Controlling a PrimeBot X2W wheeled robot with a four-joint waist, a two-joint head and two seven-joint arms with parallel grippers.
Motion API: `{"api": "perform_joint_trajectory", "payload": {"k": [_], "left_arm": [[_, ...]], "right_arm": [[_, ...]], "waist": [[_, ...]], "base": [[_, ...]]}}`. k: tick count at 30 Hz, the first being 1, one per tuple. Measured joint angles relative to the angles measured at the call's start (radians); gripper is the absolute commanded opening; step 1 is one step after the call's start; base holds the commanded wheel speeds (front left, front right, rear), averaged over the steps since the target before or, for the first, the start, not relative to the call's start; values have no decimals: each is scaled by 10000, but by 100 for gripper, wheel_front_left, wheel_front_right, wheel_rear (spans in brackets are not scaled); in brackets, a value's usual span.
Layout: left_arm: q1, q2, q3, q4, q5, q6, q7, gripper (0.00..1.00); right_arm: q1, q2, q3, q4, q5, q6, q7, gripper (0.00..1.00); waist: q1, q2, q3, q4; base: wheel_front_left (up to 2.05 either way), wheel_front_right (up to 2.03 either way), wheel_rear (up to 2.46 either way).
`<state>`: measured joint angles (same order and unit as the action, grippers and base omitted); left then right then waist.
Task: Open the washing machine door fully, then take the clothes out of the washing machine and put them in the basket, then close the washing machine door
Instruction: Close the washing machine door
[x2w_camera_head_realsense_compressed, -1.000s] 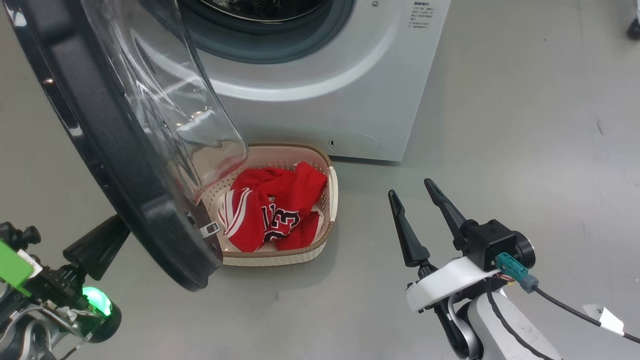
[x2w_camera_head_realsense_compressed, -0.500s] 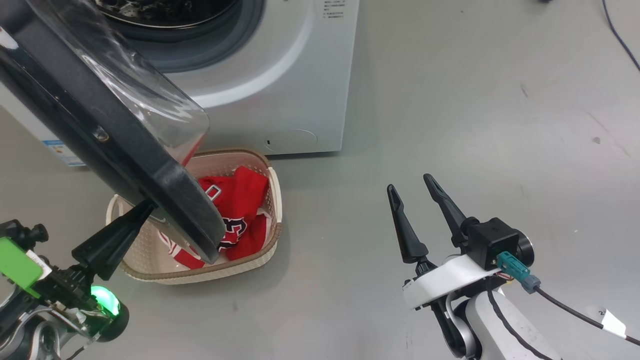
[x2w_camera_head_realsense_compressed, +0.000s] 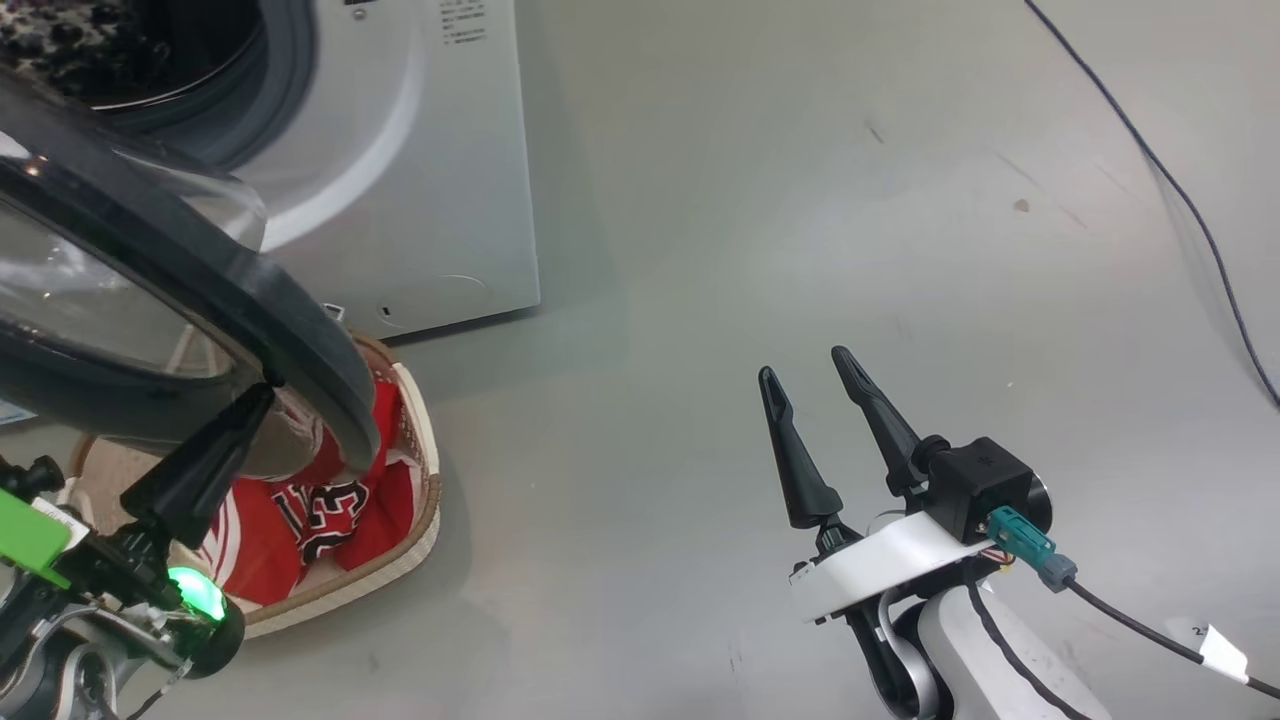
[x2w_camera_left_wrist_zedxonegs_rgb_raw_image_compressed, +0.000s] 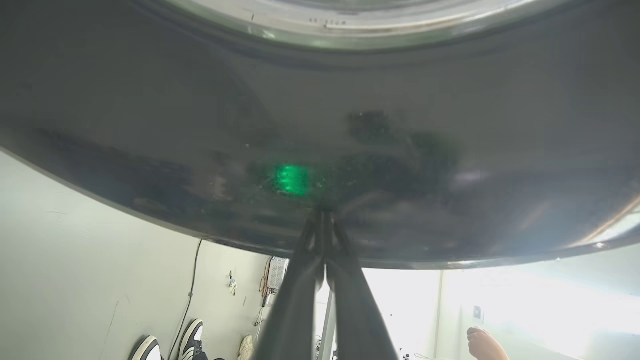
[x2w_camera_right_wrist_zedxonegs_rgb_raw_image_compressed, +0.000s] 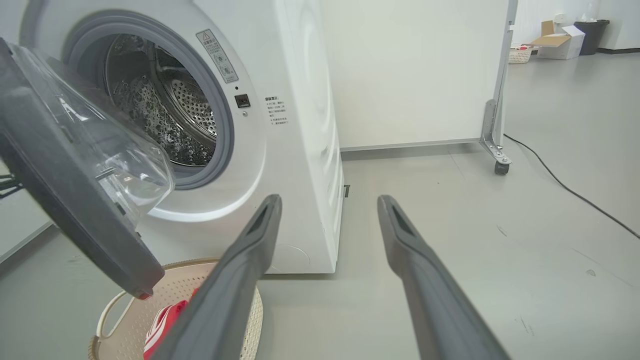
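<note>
The white washing machine (x2w_camera_head_realsense_compressed: 430, 200) stands at the upper left, its steel drum (x2w_camera_right_wrist_zedxonegs_rgb_raw_image_compressed: 165, 115) showing no clothes. The washing machine door (x2w_camera_head_realsense_compressed: 290, 330) hangs partly open over the basket (x2w_camera_head_realsense_compressed: 425, 500). The red clothes (x2w_camera_head_realsense_compressed: 320, 500) lie in the basket. My left gripper (x2w_camera_head_realsense_compressed: 262, 395) is shut with nothing held. Its tips (x2w_camera_left_wrist_zedxonegs_rgb_raw_image_compressed: 322, 212) press on the glossy black outer rim of the door (x2w_camera_left_wrist_zedxonegs_rgb_raw_image_compressed: 200, 125). My right gripper (x2w_camera_head_realsense_compressed: 804, 362) stands open over bare floor to the right of the machine. In the right wrist view the right gripper (x2w_camera_right_wrist_zedxonegs_rgb_raw_image_compressed: 330, 199) points past the machine's corner, with the door (x2w_camera_right_wrist_zedxonegs_rgb_raw_image_compressed: 65, 200), basket (x2w_camera_right_wrist_zedxonegs_rgb_raw_image_compressed: 175, 290) and clothes (x2w_camera_right_wrist_zedxonegs_rgb_raw_image_compressed: 162, 322) at lower left.
A dark cable (x2w_camera_head_realsense_compressed: 1150, 150) runs across the grey floor at the far right. A white partition on a castor (x2w_camera_right_wrist_zedxonegs_rgb_raw_image_compressed: 501, 167) stands behind the machine. A person's shoes (x2w_camera_left_wrist_zedxonegs_rgb_raw_image_compressed: 170, 345) and a hand (x2w_camera_left_wrist_zedxonegs_rgb_raw_image_compressed: 482, 342) show under the door's edge.
The head camera has turned, so machine and basket sit further left in its view. The door has swung round toward the machine's opening with my left fingertips against it. The right gripper stays open.
</note>
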<state>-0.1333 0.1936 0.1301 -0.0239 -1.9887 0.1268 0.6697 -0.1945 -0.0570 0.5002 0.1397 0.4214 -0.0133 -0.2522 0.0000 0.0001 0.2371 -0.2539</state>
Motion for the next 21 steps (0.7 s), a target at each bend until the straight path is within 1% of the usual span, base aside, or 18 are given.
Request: {"api": "perform_joint_trajectory", "payload": {"k": [6,10,11,21], "left_arm": [[-34,-50,224,290,0,0,-823,0],[-237,-349,673,782,-339,0,-1699,0],[-237,-349,673,782,-339,0,-1699,0],[-1152,-362,1361,1078,-161,2,-3480,0]], "right_arm": [[74,0,13,-134,98,-159,0,100],[209,4,77,-184,199,-163,0,100],[209,4,77,-184,199,-163,0,100],[385,19,192,-387,384,-261,0,100]], "waist": [[0,0,66,-804],[0,0,110,-1300],[0,0,110,-1300],[0,0,180,-2374]], "base": [[0,0,0],[0,0,0],[0,0,0],[0,0,0]]}}
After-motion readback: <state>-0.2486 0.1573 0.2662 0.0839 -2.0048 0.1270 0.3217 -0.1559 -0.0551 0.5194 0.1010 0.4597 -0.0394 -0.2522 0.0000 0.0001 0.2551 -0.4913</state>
